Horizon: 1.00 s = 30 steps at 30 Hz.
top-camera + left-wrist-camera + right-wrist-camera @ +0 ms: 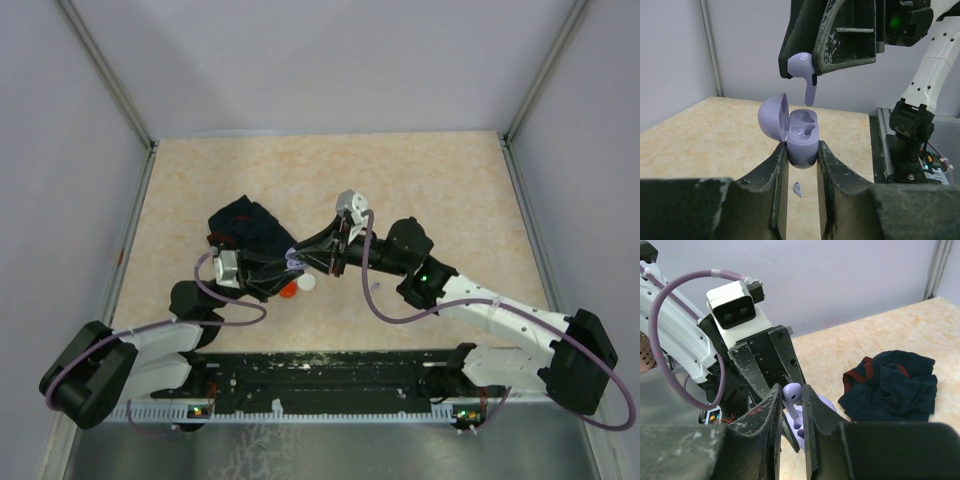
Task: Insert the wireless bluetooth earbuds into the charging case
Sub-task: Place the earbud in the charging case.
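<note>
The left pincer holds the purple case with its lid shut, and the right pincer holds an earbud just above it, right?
Not quite: the lid is open, swung back. The left wrist view shows the left pincer gripping the lavender charging case, and the right pincer holding a lavender earbud just above it.

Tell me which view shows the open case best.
Left wrist: the case sits mid-frame, lid open, both sockets visible. Right wrist shows only a sliver of it behind the earbud; top external shows just a lavender speck.
</note>
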Each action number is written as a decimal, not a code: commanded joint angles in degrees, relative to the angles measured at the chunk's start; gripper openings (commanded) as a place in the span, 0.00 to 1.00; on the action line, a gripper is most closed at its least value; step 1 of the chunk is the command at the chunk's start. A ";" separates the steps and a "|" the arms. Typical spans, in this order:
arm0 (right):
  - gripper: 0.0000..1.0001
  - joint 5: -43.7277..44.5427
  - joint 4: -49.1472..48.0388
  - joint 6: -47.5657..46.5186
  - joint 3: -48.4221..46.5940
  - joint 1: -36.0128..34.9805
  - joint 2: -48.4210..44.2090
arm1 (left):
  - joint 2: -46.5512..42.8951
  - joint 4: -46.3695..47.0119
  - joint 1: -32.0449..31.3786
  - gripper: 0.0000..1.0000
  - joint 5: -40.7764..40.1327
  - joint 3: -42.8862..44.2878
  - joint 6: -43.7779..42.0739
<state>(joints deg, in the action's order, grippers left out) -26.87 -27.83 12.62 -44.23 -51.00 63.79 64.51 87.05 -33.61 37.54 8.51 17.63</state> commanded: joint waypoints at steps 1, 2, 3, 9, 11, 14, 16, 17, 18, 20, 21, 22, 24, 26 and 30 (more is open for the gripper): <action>0.18 -1.08 -4.07 0.31 0.31 -0.59 -0.76 | 0.26 6.64 0.18 0.00 1.22 1.16 1.88; 0.18 -1.14 -4.04 0.23 0.36 -0.60 -0.63 | 0.12 6.65 0.20 0.00 1.22 1.15 1.96; 0.18 -1.13 -4.06 0.21 0.44 -0.63 -0.60 | -0.03 6.73 0.16 0.00 1.19 1.25 2.05; 0.18 -1.76 -4.02 0.30 0.37 -0.68 0.40 | -1.02 6.78 0.18 0.00 0.66 1.12 2.25; 0.18 -1.91 -3.99 0.38 0.37 -0.72 0.61 | -1.26 6.76 0.14 0.00 0.57 1.13 2.24; 0.18 -2.16 -3.94 0.54 0.37 -0.79 0.92 | -1.57 6.75 0.20 0.00 0.22 1.00 2.27; 0.18 -2.28 -3.89 0.49 0.37 -0.81 1.08 | -1.82 6.74 0.13 0.00 -0.06 0.95 2.33; 0.18 -2.30 -3.89 0.49 0.37 -0.85 1.20 | -1.87 6.78 0.12 0.00 -0.09 0.93 2.33; 0.18 -2.38 -3.86 0.40 0.37 -0.92 1.33 | -1.99 6.82 0.20 0.00 -0.05 0.97 2.43; 0.18 -2.44 -3.85 0.23 0.41 -1.02 1.62 | -2.14 6.97 0.16 0.00 -0.22 0.88 2.58; 0.18 -2.40 -3.78 0.21 0.46 -1.09 1.65 | -2.19 7.09 0.16 0.00 -0.45 0.74 2.56; 0.18 -2.48 -3.80 0.25 0.52 -1.11 1.68 | -2.32 7.16 0.20 0.00 -0.65 0.65 2.51; 0.18 -2.52 -3.87 0.30 0.62 -1.14 1.65 | -2.60 7.11 0.21 0.00 -0.99 0.35 2.26; 0.18 -2.41 -3.65 0.30 0.63 -1.13 1.50 | -2.80 6.96 0.21 0.00 -1.27 0.19 1.89; 0.19 -1.82 -2.97 0.18 0.59 -1.11 1.36 | -3.30 6.32 0.21 0.00 -1.48 -0.03 0.90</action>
<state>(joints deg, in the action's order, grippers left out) -28.36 -29.26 12.69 -43.51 -51.48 65.32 62.48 87.05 -33.61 37.28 8.54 19.38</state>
